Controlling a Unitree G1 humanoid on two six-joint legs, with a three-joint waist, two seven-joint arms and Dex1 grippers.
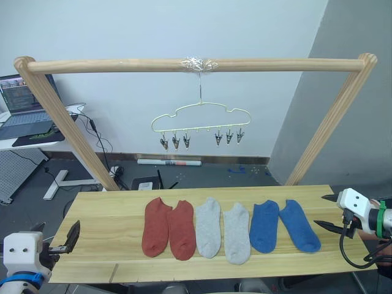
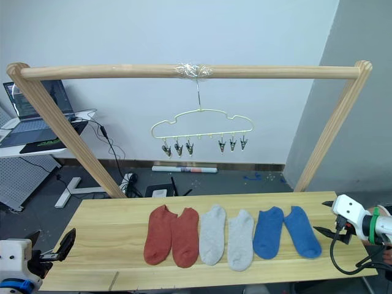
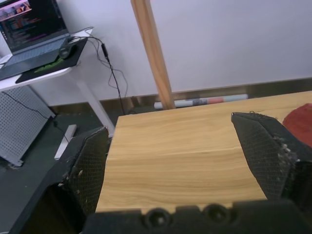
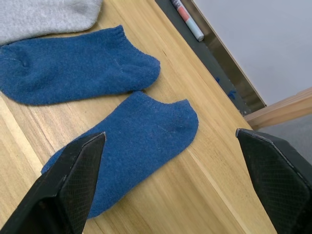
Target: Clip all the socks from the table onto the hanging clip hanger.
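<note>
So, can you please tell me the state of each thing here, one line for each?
Rust-red socks: two, flat on the table, unclipped.
Light grey socks: two, flat, unclipped.
Blue socks: two, flat, unclipped.
Clip hanger: hanging from the wooden bar, six clips bare.
Left hand: open, holding nothing.
Right hand: open, holding nothing, beside the blue socks.
Laptop: open, screen lit.

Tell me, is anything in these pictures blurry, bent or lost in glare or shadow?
Head views: even light, the socks throw almost no shadow on the table, and the clip hanger stands out clearly against the wall. Right wrist view: the blue socks show their knit sharply, while the open right gripper looms dark. Left wrist view: the open left gripper looks oversized.
</note>
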